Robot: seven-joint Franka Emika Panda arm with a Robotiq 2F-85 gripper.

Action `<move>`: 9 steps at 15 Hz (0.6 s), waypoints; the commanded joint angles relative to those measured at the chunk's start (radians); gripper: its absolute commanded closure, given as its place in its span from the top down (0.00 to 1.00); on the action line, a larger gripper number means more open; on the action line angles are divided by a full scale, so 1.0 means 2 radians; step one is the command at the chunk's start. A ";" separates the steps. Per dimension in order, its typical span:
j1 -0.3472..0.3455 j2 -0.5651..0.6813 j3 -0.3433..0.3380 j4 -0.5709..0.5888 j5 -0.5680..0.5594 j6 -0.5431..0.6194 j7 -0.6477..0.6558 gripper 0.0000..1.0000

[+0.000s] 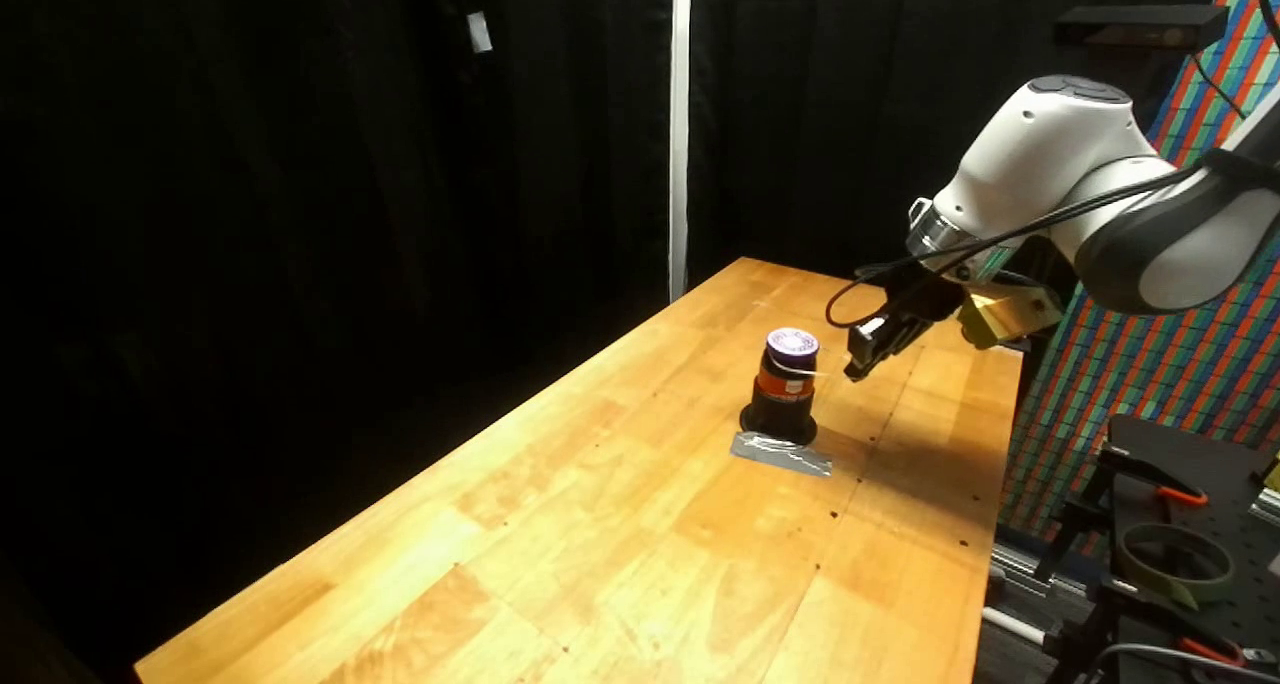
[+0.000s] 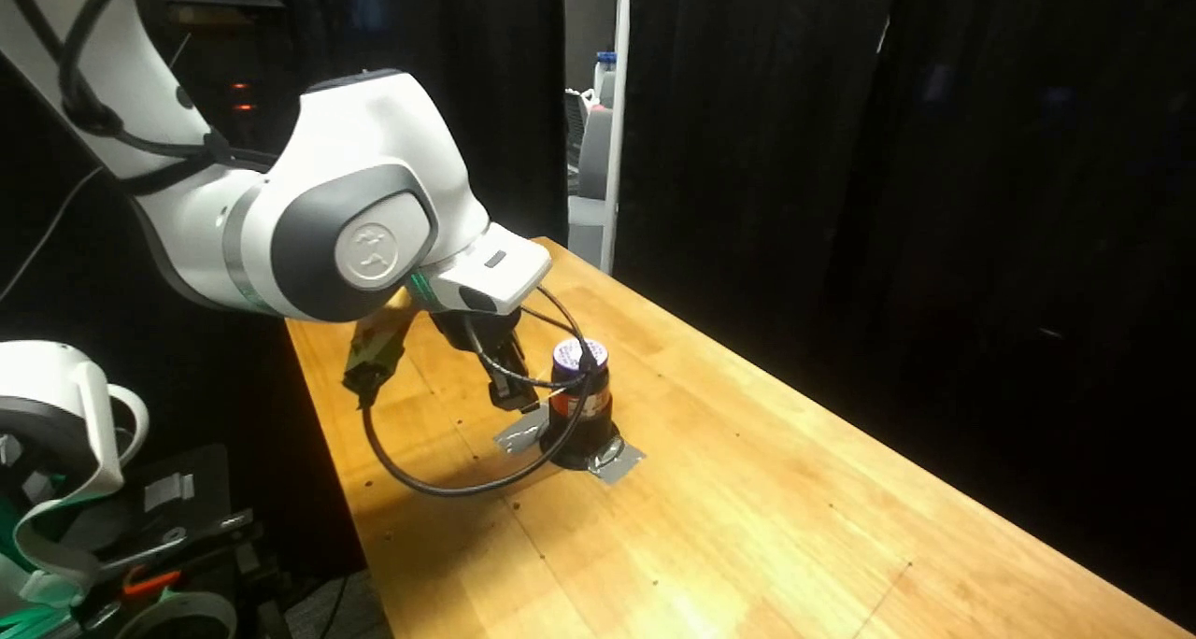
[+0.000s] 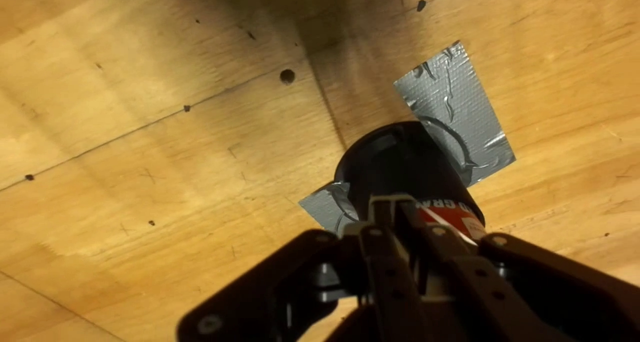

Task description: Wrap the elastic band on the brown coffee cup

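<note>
Here, the brown coffee cup (image 1: 783, 396) stands away from the edges of the table (image 1: 600, 524); its red label (image 3: 459, 216) reads partly "GRA". The gripper (image 3: 394, 211), quite narrow, pinches the elastic band (image 3: 454, 229).

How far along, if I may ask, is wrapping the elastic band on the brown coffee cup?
Looks done: the elastic band lies against the upper part of the brown coffee cup, which stands upright. In hand: the band's pale strand runs taut toward the gripper, whose jaws look closed on it. Left: probably settling that end around the cup and letting go; a full loop cannot be confirmed.
</note>
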 commanded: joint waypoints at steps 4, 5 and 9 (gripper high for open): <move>0.019 -0.026 -0.072 -0.021 -0.141 0.085 0.085 0.12; 0.021 -0.027 -0.081 -0.019 -0.149 0.097 0.085 0.13; 0.035 -0.024 -0.103 -0.025 -0.136 0.137 0.054 0.12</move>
